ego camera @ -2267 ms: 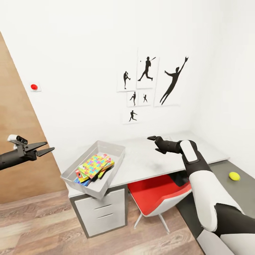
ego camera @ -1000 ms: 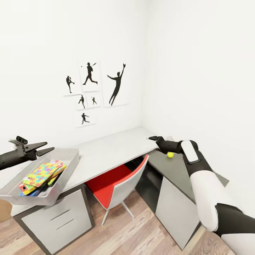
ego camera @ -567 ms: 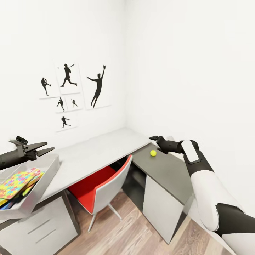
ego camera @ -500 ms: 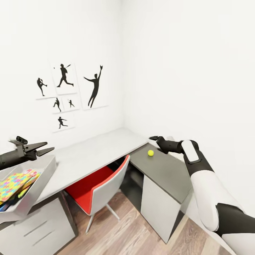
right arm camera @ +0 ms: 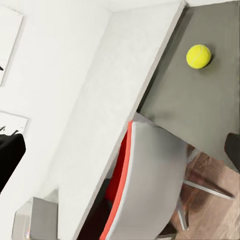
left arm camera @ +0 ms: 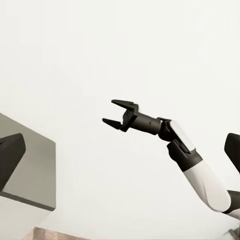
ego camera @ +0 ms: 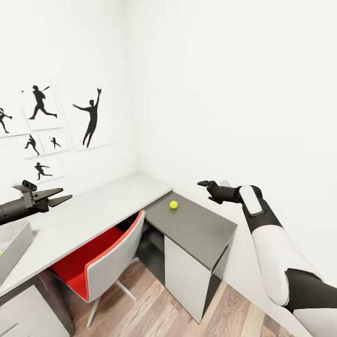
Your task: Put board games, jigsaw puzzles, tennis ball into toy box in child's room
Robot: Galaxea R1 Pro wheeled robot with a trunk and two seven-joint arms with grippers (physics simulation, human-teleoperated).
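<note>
Tennis ball [ego camera: 173, 204] sits centre frame on the table's [ego camera: 93, 215] dark lower wing, alone. Toy box [ego camera: 11, 243] corner at left edge. Left gripper [ego camera: 58, 196] spread, empty, mid-left. Right gripper [ego camera: 202, 183] spread, empty, right of centre, above the wing.

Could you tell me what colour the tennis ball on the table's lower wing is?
Yellow-green; the tennis ball shows best in the right wrist view.

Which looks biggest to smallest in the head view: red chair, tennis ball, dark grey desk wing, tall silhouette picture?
1. Dark grey desk wing.
2. Red chair; close to the wing and nearer the camera, so that order is unsure.
3. Tall silhouette picture.
4. Tennis ball, clearly smallest.
</note>
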